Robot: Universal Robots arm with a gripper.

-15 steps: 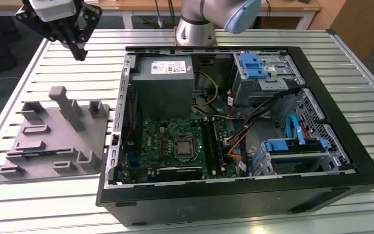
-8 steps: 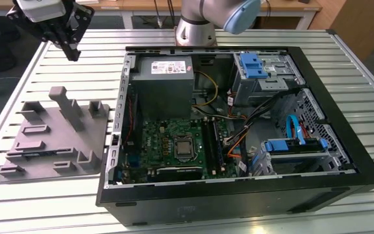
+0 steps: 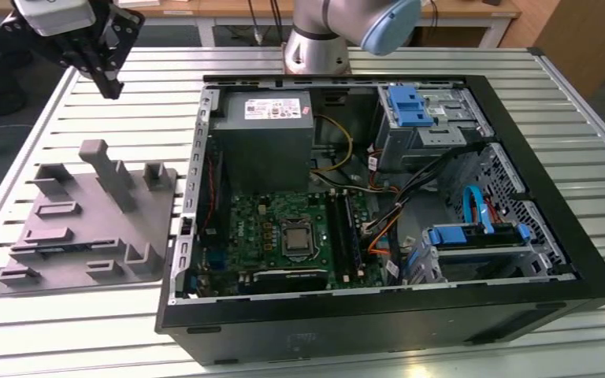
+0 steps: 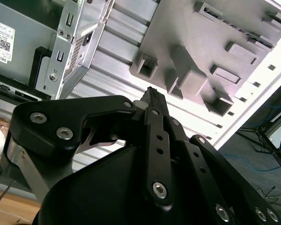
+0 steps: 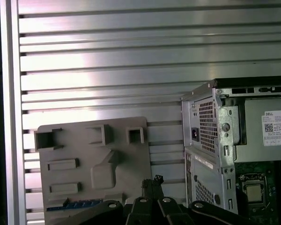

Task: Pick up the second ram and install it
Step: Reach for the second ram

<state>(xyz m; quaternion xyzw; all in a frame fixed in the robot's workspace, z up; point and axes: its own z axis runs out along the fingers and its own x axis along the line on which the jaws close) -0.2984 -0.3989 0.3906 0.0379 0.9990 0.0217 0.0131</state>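
Over at the exterior view's left, the gripper (image 3: 113, 88) hangs high above the bench (image 3: 92, 134), jaws together and holding nothing. Below it sits the grey holder plate (image 3: 145, 236). The second ram (image 3: 56, 250) lies untouched in a low slot on the side of the plate away from the computer case (image 3: 387, 319). That case stands open further right, with the memory slots (image 3: 347, 228) on its motherboard (image 3: 250, 228). I'd say the pick-up has not yet begun. Taking the stick calls for parting the jaws and squaring them across its thin edge.
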